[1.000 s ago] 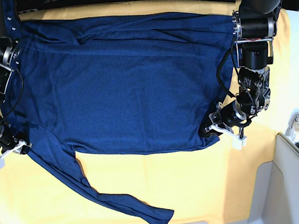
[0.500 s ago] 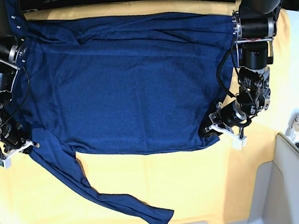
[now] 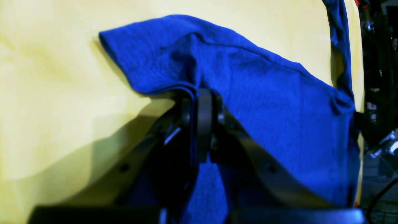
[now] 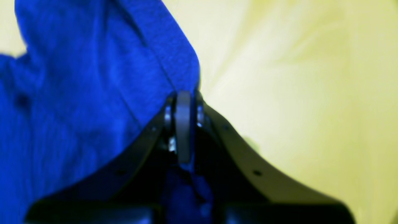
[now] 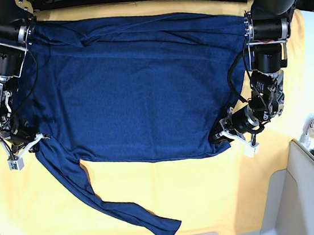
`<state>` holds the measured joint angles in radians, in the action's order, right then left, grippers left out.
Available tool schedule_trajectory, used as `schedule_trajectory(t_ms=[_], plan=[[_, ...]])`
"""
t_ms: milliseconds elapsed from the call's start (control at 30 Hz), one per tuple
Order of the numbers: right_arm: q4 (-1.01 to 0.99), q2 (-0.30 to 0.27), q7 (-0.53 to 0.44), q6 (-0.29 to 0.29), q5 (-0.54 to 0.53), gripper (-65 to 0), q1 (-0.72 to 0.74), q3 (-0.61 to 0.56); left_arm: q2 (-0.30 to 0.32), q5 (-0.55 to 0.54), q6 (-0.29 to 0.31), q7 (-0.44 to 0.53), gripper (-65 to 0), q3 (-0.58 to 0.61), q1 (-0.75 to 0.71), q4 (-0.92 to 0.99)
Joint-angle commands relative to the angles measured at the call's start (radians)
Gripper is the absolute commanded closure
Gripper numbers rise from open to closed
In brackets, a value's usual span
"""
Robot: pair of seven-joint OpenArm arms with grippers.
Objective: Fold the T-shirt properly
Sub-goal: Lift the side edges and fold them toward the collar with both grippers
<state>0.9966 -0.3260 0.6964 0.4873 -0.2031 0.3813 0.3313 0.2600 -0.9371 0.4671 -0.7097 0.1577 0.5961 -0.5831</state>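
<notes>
Left hand [image 5: 232, 133] pressed together on the near corner of the T-shirt [image 5: 136, 91], hem fabric nipped between the jaws in the left wrist view and bunched up just above them; right hand [image 5: 27, 146] likewise pinching the shirt's edge at the opposite side, a fold of blue cloth caught between its closed fingertips [image 4: 183, 102] in the right wrist view. Outward from both grips, the garment spread nearly flat across the yellow cloth [image 5: 212, 191] on the tabletop, body wide open between the two arms, one long sleeve [image 5: 119, 208] trailing loose toward the near edge, a ridge of wrinkles along the far side. By that lie, hardly begun: both corners secured, no fold made in the body, sleeve not tucked in, every crease still to come; likely next a lift and carry-over of the held edge, though only a guess. Against the earlier frames: right hand open and resting further out by the shirt's edge a second ago, now shut on the fabric and shifted inward, its arm swung up and across the shirt's far corner; left hand and its arm unchanged in place and grip; shirt body and sleeve lying as before
</notes>
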Motion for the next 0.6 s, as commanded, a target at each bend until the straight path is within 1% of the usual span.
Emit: schedule_trajectory(t_ms=[0,67,167,333,433,500,567], plan=[[0.040,-0.015,-0.022,0.006,-0.008,0.0,0.014,0.004,0.011,-0.006,0.003,0.000,0.0,-0.004,0.032,-0.016],[0.077,-0.017,-0.024,0.006,-0.009,0.0,-0.012,0.004,0.037,-0.007,0.003,-0.001,0.0,-0.004,0.032,-0.048],[0.132,-0.018,-0.024,0.006,-0.009,0.0,-0.054,0.005,0.049,-0.007,0.003,-0.005,0.0,-0.004,0.023,-0.139],[0.218,-0.018,-0.025,0.006,-0.009,0.0,-0.120,0.005,0.081,-0.009,0.003,-0.083,0.0,-0.005,0.015,-0.214],[0.268,-0.018,-0.025,0.006,-0.009,0.0,-0.155,0.005,0.108,-0.009,0.005,-0.093,0.0,-0.007,-0.014,-0.283],[0.302,-0.018,-0.025,0.006,-0.009,0.0,-0.176,0.005,0.114,-0.009,0.005,-0.097,0.0,-0.007,-0.043,-0.331],[0.341,-0.020,-0.025,0.006,-0.009,0.0,-0.203,0.005,0.134,-0.009,0.005,-0.120,0.0,-0.007,-0.078,-0.387]])
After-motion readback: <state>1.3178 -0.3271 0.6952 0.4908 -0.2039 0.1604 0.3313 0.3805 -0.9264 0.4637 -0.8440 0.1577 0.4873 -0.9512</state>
